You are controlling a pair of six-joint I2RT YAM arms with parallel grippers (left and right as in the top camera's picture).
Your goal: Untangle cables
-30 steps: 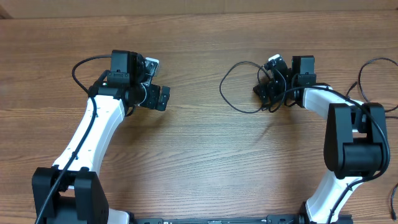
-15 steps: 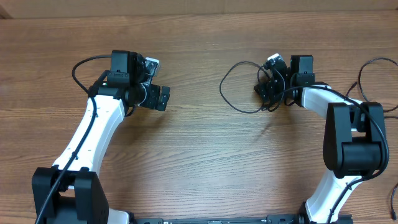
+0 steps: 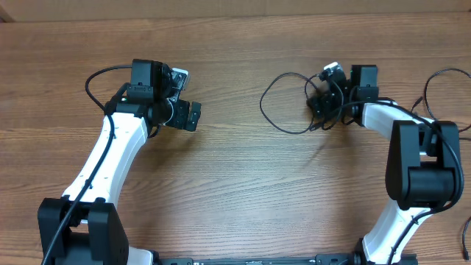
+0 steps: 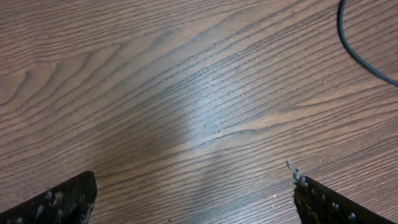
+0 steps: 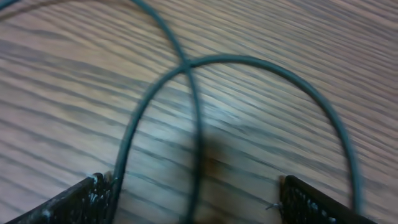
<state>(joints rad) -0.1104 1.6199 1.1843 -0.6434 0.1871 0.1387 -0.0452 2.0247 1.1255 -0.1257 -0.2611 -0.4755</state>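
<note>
The cables [image 3: 274,122] lie at the table's back right as a thin black loop, with tangled strands running under my right gripper [image 3: 321,103]. In the right wrist view two strands [image 5: 249,61] cross just ahead of the fingers. One strand [image 5: 196,168] runs down between the wide-apart jaws and another [image 5: 124,163] passes beside the left fingertip [image 5: 87,198]. My right gripper [image 5: 193,191] is open and not clamped on anything. My left gripper [image 3: 188,115] stands open over bare wood, well left of the loop. The left gripper [image 4: 194,194] holds nothing, and a cord strand [image 4: 354,50] curves past its view's upper right.
The table is brown wood [image 3: 235,191]. Another thin black cord [image 3: 438,73] loops near the right edge behind the right arm. A thicker black cable [image 3: 96,77] arcs off the left arm.
My right gripper has shifted slightly right and toward the back, its jaws narrowing a little, and the strands near it stayed in place. The left arm has not moved.
</note>
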